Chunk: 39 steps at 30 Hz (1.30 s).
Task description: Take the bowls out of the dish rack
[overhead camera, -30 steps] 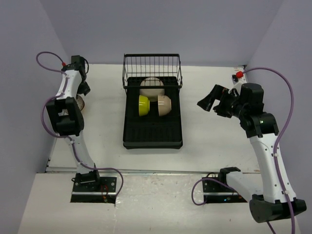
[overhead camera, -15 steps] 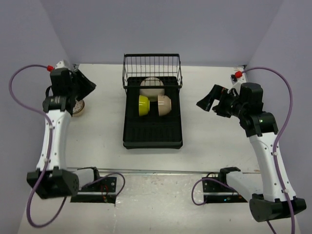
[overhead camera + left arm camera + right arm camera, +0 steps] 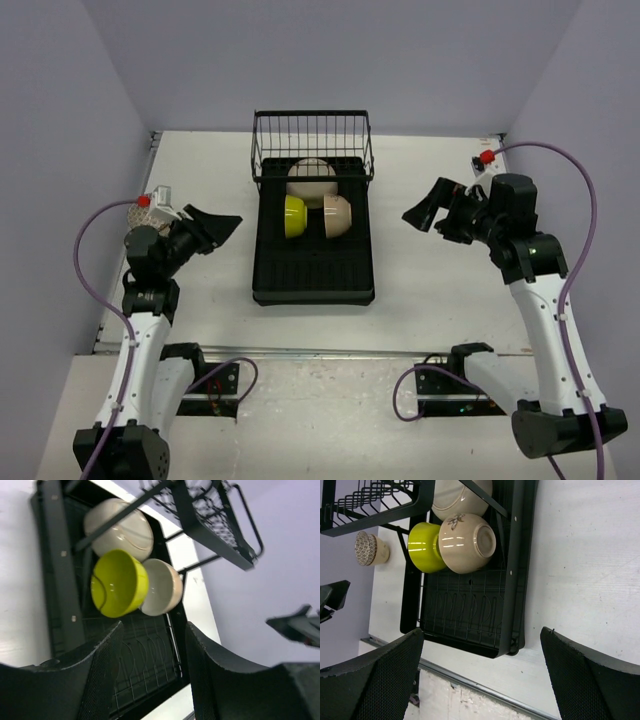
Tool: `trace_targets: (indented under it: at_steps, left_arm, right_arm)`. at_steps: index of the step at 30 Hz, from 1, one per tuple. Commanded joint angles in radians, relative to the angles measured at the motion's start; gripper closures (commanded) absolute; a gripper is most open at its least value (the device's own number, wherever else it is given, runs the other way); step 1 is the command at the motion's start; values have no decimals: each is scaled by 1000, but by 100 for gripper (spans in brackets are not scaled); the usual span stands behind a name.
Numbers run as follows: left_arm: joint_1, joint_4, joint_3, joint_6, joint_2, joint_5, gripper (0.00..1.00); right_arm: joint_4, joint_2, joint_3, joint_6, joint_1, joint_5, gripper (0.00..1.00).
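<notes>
- Bowls (image 3: 300, 215): three sit in the dish rack (image 3: 313, 282), all tipped on their sides at its far half.
- A yellow bowl (image 3: 119, 583) and a small cream bowl (image 3: 162, 587) sit slightly apart, side by side across the rack.
- A larger cream bowl (image 3: 311, 178) lies just behind them, under the wire basket (image 3: 312, 135) at the rack's far end.
- A patterned bowl (image 3: 370, 548) stands upright on the table (image 3: 430, 270), outside the rack on the left arm's side.
- The rack sits mid-table, between the two arms.
- The left claw (image 3: 215, 222) hangs over the table near the rack's left edge, pointed at it; fingers (image 3: 100, 675) apart, nothing held.
- The right claw (image 3: 420, 205) hangs off to the rack's right, well apart from it; fingers (image 3: 370, 675) spread wide, nothing held.
</notes>
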Motion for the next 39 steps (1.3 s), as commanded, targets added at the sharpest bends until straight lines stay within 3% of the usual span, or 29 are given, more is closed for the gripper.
trace_targets:
  at_steps: [1,10,21,39]
  left_arm:
    - [-20,303,-83,-72,-43,150,46]
    - [-144,531,-160,33,136,172,47]
    - [-162,788,-142,9,397,202,48]
    - [-230,927,-73,24,623,99,49]
  right_arm:
    - [39,-26,-26,-3,4,-24,1]
    - [53,-27,-34,-11,4,-20,1]
    - [50,1,6,-18,4,-9,1]
    - [64,21,12,-17,4,-4,1]
